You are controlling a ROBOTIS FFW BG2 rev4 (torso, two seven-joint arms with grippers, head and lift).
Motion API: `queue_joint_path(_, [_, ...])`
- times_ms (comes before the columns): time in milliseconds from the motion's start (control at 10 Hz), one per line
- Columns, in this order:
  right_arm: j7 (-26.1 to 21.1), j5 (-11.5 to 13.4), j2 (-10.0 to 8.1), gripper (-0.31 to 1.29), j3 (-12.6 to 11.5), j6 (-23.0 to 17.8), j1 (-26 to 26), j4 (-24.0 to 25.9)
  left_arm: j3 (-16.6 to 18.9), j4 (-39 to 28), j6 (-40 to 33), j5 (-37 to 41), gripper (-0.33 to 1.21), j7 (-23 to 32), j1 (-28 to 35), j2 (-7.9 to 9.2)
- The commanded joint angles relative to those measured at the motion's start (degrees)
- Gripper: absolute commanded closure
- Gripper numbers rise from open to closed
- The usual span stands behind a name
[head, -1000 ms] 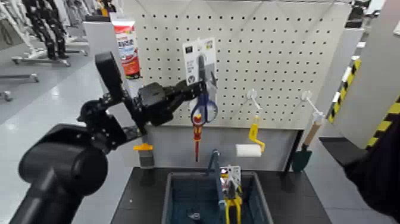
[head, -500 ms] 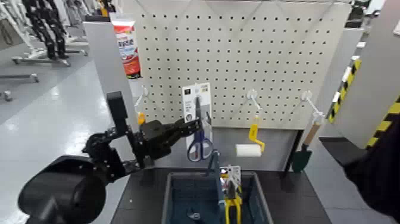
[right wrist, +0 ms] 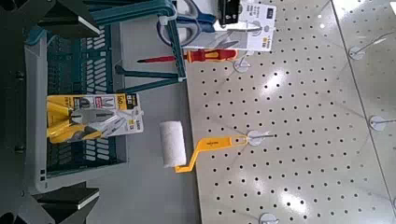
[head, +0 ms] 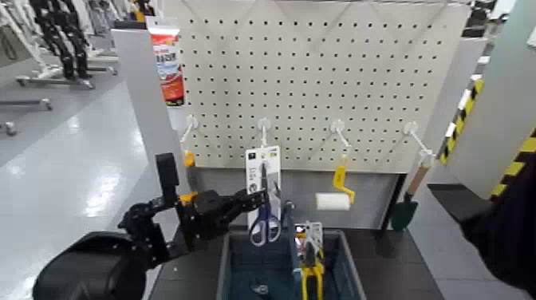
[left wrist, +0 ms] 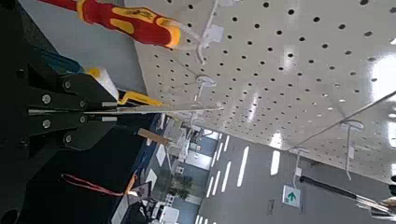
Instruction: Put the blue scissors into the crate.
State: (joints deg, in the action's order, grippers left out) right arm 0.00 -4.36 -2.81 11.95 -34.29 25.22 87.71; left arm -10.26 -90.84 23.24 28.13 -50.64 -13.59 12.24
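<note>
Scissors [head: 266,226] hang upright on their card from your left gripper [head: 260,199], its jaws clamped on the card, and you see the blue handles by the crate's [head: 351,267] far rim. Yellow pliers [head: 312,275] sit inside. Your right gripper [right wrist: 97,114] waits, jaws wide.

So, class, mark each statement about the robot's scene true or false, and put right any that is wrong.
1. The left gripper holds the carded scissors. True.
2. The scissors' loop handles are yellow. False: they are blue.
3. The paint roller lies inside the crate. False: it hangs from a hook at the pegboard.
4. The yellow-handled pliers are in the crate. True.
5. The trowel has a red blade. False: its blade is green.
</note>
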Motion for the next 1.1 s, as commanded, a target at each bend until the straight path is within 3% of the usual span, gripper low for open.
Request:
queue_joint_path(100, [0.0, 0.0, 0.0, 0.11, 0.1, -0.1, 0.0, -0.1, 0.0, 2.0, 0.2, -1.1, 1.13, -0.3, 0.8, -0.2])
queue_joint_path(1100, [0.0, 0.0, 0.0, 0.11, 0.3, -0.2, -0.1, -0.2, -2.7, 10.1, -1.4, -2.6, 1.13, -1.5, 0.8, -0.64])
